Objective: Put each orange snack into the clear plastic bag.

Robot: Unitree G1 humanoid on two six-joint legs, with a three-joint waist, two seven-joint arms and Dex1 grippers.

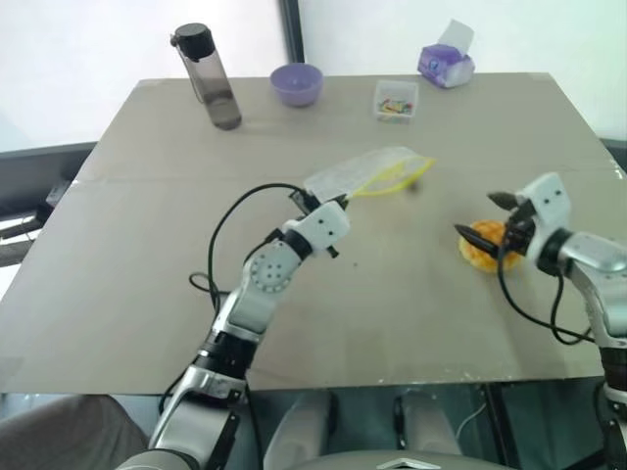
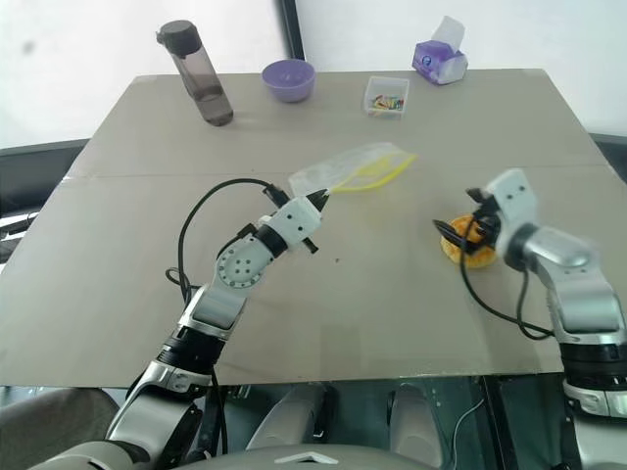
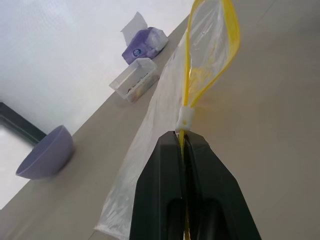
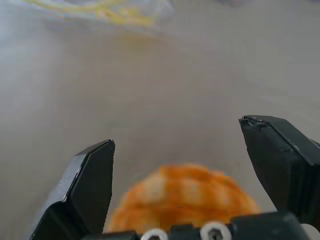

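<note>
The grey worktop (image 1: pixel 147 284) carries everything. The clear plastic bag (image 1: pixel 367 171) hangs raised over its middle, its yellow zip edge pinched between the pressed-together fingers of the left gripper (image 3: pixel 184 142). At the right, the right gripper (image 4: pixel 182 165) has its fingers spread wide above the orange snack (image 1: pixel 482 247), which lies on the worktop.

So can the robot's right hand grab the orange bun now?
Not yet. The right gripper is open, but the orange bun is still below its fingers on the table. Nothing blocks it.
</note>
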